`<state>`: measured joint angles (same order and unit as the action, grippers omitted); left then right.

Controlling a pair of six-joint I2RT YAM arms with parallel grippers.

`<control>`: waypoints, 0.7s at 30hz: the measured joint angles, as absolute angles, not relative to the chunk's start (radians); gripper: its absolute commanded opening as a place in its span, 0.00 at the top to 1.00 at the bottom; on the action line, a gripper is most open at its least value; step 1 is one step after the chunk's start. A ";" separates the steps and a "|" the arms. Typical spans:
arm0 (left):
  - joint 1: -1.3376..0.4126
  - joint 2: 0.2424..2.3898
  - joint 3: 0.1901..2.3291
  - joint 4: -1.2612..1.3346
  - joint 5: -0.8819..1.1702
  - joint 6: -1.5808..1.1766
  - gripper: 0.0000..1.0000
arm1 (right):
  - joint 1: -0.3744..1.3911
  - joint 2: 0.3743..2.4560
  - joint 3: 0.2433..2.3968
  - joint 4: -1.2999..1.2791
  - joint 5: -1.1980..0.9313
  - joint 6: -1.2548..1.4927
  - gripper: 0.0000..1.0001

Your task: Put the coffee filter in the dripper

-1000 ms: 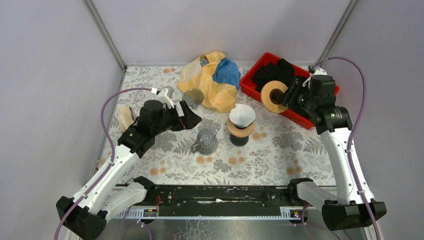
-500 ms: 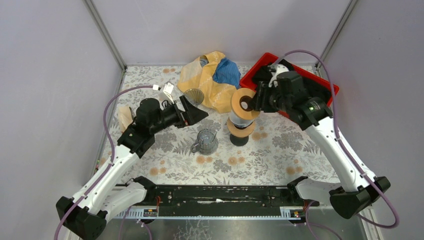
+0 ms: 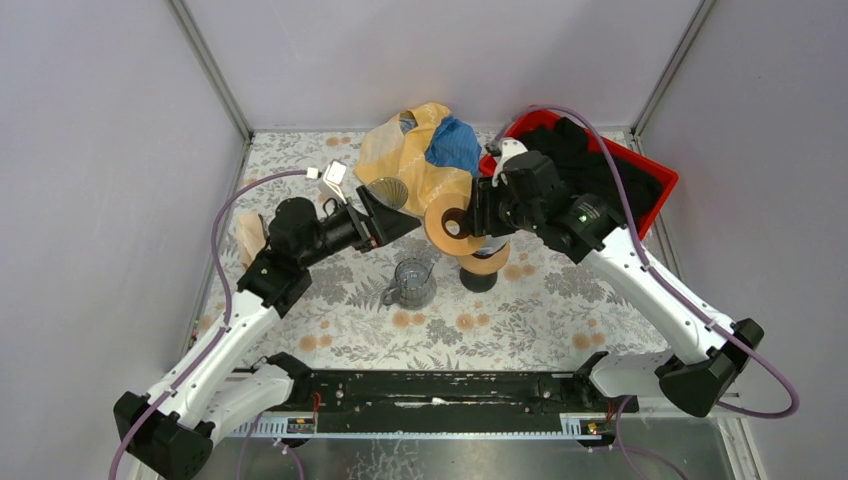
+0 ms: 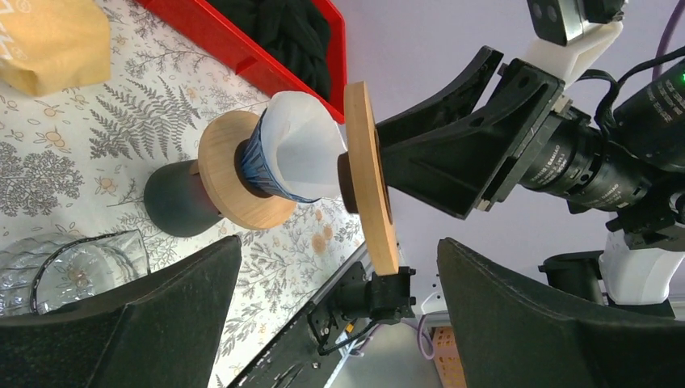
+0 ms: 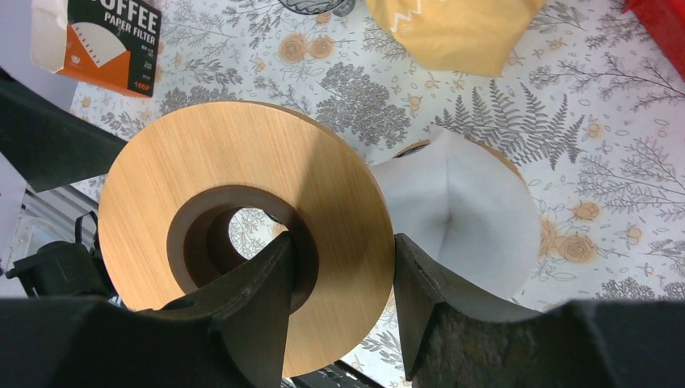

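Right claw [image 5: 339, 252] clamps wooden ring [image 5: 242, 162] edge-on just beside filter [image 4: 303, 153]; left claw [image 4: 339, 252] spread wide

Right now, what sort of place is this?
Probably a lab robot cell staged for pour-over coffee: bare grey wall panels, a dripper holding a paper filter, a coffee-filter box.

paper filter [image 4: 300, 149]: in dripper [image 3: 484, 263] | wooden ring [image 3: 447, 228]: above dripper, leftward | glass pitcher [image 3: 412, 282]: left of dripper | tray [image 3: 662, 182]: behind dripper, right | crumpled bags [image 3: 415, 165]: behind dripper, left | filter box [image 5: 97, 36]: far left of dripper
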<state>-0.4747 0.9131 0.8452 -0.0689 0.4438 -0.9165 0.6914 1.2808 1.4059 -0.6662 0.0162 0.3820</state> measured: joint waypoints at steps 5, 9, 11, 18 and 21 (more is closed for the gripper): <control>-0.475 0.913 0.807 -0.034 0.453 -0.953 0.14 | 0.759 1.313 1.425 -0.657 0.054 0.382 0.60; -0.475 0.913 0.779 -0.020 0.464 -0.974 0.29 | 0.807 1.341 1.442 -0.635 0.092 0.381 0.60; -0.475 0.913 0.769 -0.013 0.467 -0.979 0.35 | 0.820 1.349 1.443 -0.630 0.103 0.381 0.60; -0.475 0.892 0.732 -0.007 0.467 -0.998 0.63 | 0.847 1.385 1.443 -0.614 0.124 0.378 0.60; -0.475 0.876 0.724 -0.001 0.469 -1.007 0.78 | 0.855 1.392 1.443 -0.609 0.127 0.377 0.60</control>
